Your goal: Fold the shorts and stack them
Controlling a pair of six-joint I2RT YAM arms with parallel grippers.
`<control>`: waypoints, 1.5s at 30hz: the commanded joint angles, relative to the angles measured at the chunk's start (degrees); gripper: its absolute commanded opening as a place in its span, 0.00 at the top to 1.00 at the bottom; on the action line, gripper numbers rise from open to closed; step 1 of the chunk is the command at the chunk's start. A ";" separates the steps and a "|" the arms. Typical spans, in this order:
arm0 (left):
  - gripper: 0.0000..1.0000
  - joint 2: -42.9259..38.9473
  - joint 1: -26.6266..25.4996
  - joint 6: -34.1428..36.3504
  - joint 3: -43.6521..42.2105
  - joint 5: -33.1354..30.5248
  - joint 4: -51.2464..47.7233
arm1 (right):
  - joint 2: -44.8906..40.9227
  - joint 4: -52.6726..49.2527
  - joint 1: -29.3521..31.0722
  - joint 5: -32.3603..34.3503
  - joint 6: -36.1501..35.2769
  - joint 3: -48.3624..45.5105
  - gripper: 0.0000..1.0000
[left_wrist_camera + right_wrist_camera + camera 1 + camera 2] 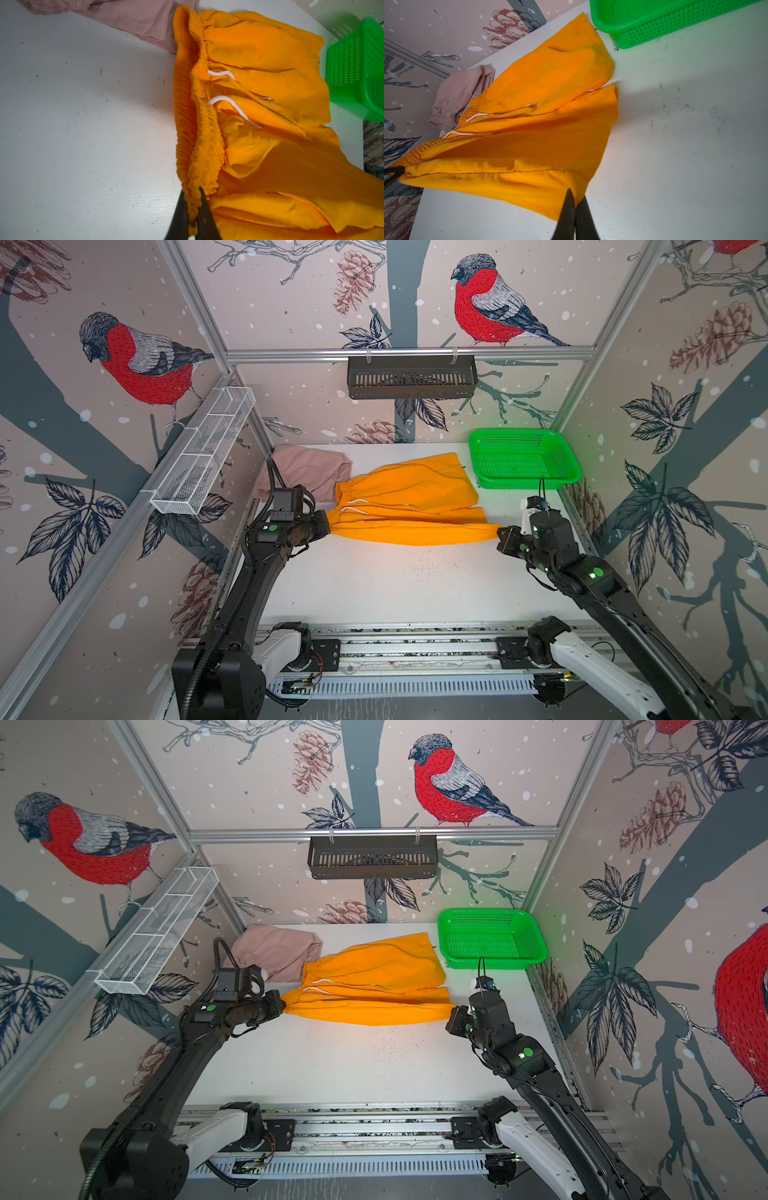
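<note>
Both top views: left end effector (329, 526) and right end effector (501, 532) pull orange shorts (409, 506) taut over the counter (374, 585), presumably for folding, pink shorts (303, 472) behind; left wrist: clenched on waistband (193, 145); right wrist: clenched on hem (604, 145).

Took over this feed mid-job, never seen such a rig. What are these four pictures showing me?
Two robot arms work over a white table. Two pictures look down from overhead, nearly identical; the other two come from a camera on each arm's wrist. On the table lie orange shorts, pink shorts at the far left corner, and a green basket far right. The left fingers are shut on the orange waistband's end; the right fingers pinch a leg's hem corner.
</note>
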 commanded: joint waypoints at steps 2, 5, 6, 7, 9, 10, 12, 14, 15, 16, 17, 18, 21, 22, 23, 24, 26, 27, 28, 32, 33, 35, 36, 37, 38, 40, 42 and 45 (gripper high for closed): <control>1.00 -4.13 -0.14 1.98 1.35 -2.46 -7.56 | -1.53 -3.42 0.08 4.43 -3.76 3.11 0.99; 1.00 -6.51 -0.27 2.19 2.71 -2.97 -11.53 | -1.52 -4.92 0.08 6.08 -6.52 6.58 0.99; 1.00 -7.03 -0.28 2.28 3.06 -3.14 -12.43 | -1.30 -4.97 0.08 6.36 -7.30 7.61 0.99; 1.00 -7.74 -0.31 2.31 3.68 -3.42 -13.49 | -0.88 -4.79 0.08 6.57 -8.23 8.60 0.99; 1.00 -8.41 -0.38 2.12 4.72 -4.04 -15.12 | 0.57 -4.40 0.08 6.98 -10.01 10.29 0.99; 1.00 -8.56 -0.39 2.15 4.75 -4.09 -15.54 | 1.85 -4.13 0.08 7.40 -11.11 11.16 0.99; 1.00 -8.28 -0.44 2.15 4.75 -4.46 -15.45 | 5.38 -3.77 -0.05 7.44 -13.27 12.74 0.99; 1.00 -7.13 -0.44 2.29 4.45 -5.22 -14.29 | 10.19 -2.57 -0.13 6.74 -16.10 14.25 0.99; 1.00 -6.27 -0.44 2.29 4.32 -5.60 -13.49 | 12.06 -1.46 -0.25 6.69 -17.05 14.65 0.99; 1.00 -5.19 -0.44 2.44 4.35 -5.59 -12.57 | 14.26 0.02 -0.49 6.53 -18.29 15.30 0.99; 1.00 -3.87 -0.48 2.61 4.35 -5.36 -11.53 | 16.45 1.50 -0.89 6.19 -19.42 16.07 0.99; 1.00 -2.66 -0.45 2.70 4.39 -5.22 -10.63 | 18.09 2.96 -1.27 5.87 -20.21 16.70 0.99; 1.00 1.44 -0.43 3.48 4.57 -5.54 -7.68 | 23.07 7.80 -2.87 4.14 -22.38 18.63 0.99; 1.00 3.04 -0.44 3.81 4.73 -5.94 -6.93 | 24.86 9.06 -3.36 3.69 -23.16 19.36 0.99; 1.00 4.73 -0.42 4.12 4.75 -6.31 -6.42 | 26.79 9.93 -3.64 3.45 -23.95 20.38 0.99; 1.00 6.20 -0.39 4.33 4.74 -6.66 -6.20 | 28.33 10.31 -3.87 3.50 -24.56 21.38 0.99; 1.00 9.57 -0.37 4.79 7.11 -7.26 -5.99 | 32.08 11.33 -4.46 3.61 -25.74 23.17 0.99; 1.00 10.76 -0.35 4.77 7.54 -7.76 -5.87 | 33.46 11.96 -4.72 3.63 -26.10 23.61 0.99; 1.00 12.11 -0.42 4.97 7.96 -8.06 -5.54 | 34.87 12.69 -4.96 3.44 -26.72 23.97 0.99; 1.00 16.46 -0.13 5.06 9.86 -10.31 -5.10 | 40.13 14.50 -5.72 1.90 -28.59 25.97 0.99; 1.00 17.48 0.02 5.12 10.38 -10.55 -5.16 | 41.22 14.41 -5.80 1.89 -28.95 26.75 0.99; 1.00 19.74 0.35 5.67 11.36 -10.91 -5.05 | 44.02 14.47 -6.11 2.21 -29.73 28.59 0.99; 1.00 20.60 0.52 5.78 11.66 -11.14 -5.07 | 45.20 14.51 -6.37 2.14 -30.13 29.52 0.99; 1.00 21.56 0.78 5.82 11.94 -11.40 -5.00 | 46.56 14.45 -6.63 2.15 -30.52 30.61 0.99; 1.00 22.57 1.01 5.84 12.12 -11.53 -4.89 | 47.89 14.63 -7.05 2.05 -30.87 31.59 0.99; 1.00 24.04 1.22 5.91 12.17 -11.54 -4.15 | 50.10 15.02 -7.68 1.63 -31.40 33.23 0.99; 1.00 25.51 1.44 5.89 12.05 -11.37 -3.37 | 52.06 15.80 -8.29 0.59 -31.67 34.70 0.99; 1.00 27.60 1.78 5.59 11.95 -11.15 -2.15 | 55.36 17.13 -8.78 -0.81 -32.24 37.07 0.99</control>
